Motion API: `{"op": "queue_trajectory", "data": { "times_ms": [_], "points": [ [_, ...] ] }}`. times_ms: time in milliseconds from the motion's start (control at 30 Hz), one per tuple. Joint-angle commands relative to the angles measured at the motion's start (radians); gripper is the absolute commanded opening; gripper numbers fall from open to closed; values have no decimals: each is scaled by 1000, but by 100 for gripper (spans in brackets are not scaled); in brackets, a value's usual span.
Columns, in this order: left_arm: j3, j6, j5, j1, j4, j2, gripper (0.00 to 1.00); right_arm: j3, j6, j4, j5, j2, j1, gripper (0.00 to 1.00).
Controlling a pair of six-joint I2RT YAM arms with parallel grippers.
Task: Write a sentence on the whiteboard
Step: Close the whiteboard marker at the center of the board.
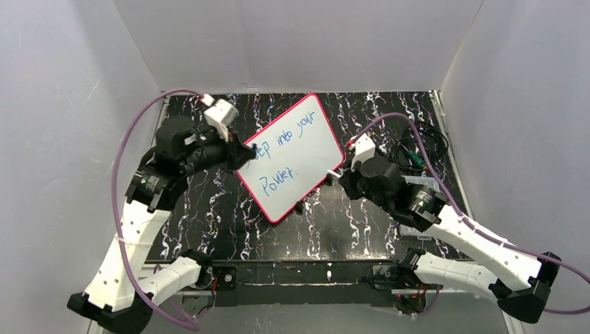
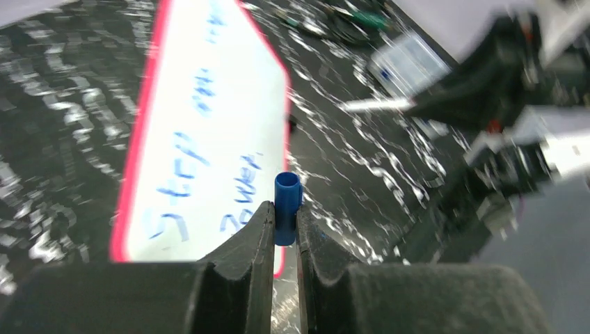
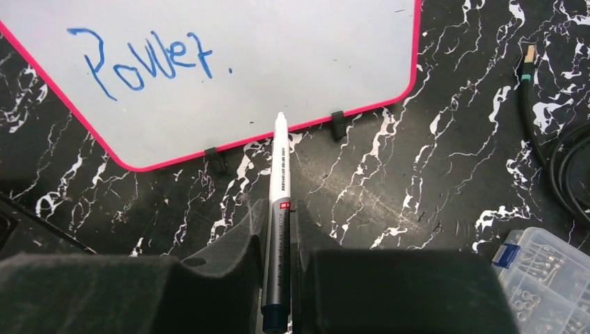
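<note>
The whiteboard (image 1: 296, 153) lies tilted on the black marbled table, its pink-red frame mostly in view. The sentence (image 1: 282, 149) is in blue in two lines, "Step into your" over "Power." My right gripper (image 3: 278, 209) is shut on a white and grey marker pen (image 3: 280, 167). The pen's tip points at the board's near edge (image 3: 306, 124), below the word "Power." (image 3: 146, 59). My left gripper (image 2: 284, 212) is shut on the blue pen cap (image 2: 287, 198), held over the board's left end (image 2: 209, 104). In the top view it (image 1: 240, 156) hides the start of "Step".
A clear plastic box of small parts (image 3: 543, 275) sits at the right, near my right arm. Black cables (image 1: 417, 142) lie at the back right. White walls close the table in on three sides.
</note>
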Motion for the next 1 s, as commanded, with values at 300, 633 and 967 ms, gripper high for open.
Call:
{"op": "queue_trajectory", "data": {
  "times_ms": [300,633,967],
  "points": [
    [-316,180,242,-372,22,23,0,230,-63,-72,-757,27,-221,1],
    [-536,133,298,-412,161,-37,0,284,-61,-215,-1041,181,-221,1],
    [-547,126,313,-441,184,-27,0,216,-33,-147,-1176,234,-221,1]
  ]
}}
